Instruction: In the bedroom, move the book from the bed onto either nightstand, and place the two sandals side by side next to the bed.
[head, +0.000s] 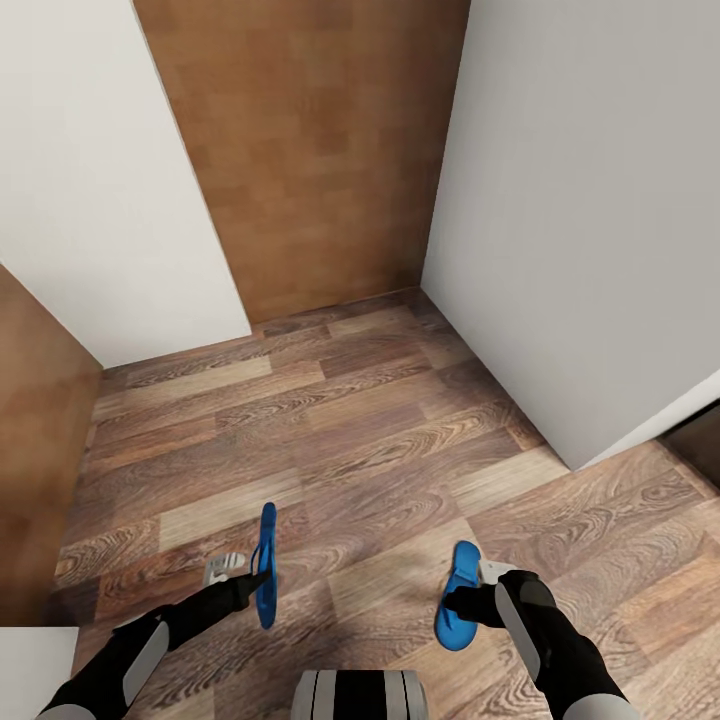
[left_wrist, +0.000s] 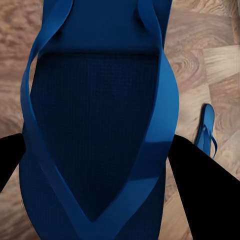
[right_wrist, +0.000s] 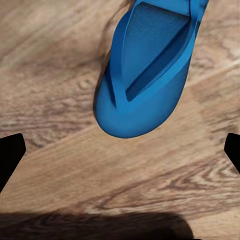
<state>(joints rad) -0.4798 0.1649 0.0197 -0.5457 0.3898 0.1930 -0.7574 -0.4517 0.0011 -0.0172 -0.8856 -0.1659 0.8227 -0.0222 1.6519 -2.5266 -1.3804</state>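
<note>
My left gripper (head: 255, 582) had its jaws closed across the width of the first sandal (head: 266, 562). In the left wrist view its black fingers (left_wrist: 200, 190) pressed against both long edges of the blue sole (left_wrist: 95, 125), with the thin straps meeting in a V between them. From the head camera that sandal stood on edge, lifted off the wood-plank floor (head: 380, 440).

My right gripper (head: 465, 606) had its jaws spread wide and nothing between them. In the right wrist view the two fingers (right_wrist: 10, 155) sat at opposite sides, with bare planks between them. The second sandal (right_wrist: 147, 70) lay just beyond the fingertips, strap side up and rounded end toward the gripper. I could not tell whether it was touching the floor. From the head camera this sandal (head: 458, 592) showed just beside the right gripper, partly overlapped by it. The left wrist camera also caught it (left_wrist: 207, 130), well apart from the first one.

Further out, a white wall (head: 90, 180) rose past the floor's left edge and another white wall (head: 580, 200) past its right edge. A brown wooden panel (head: 320, 150) closed the far edge between them.
</note>
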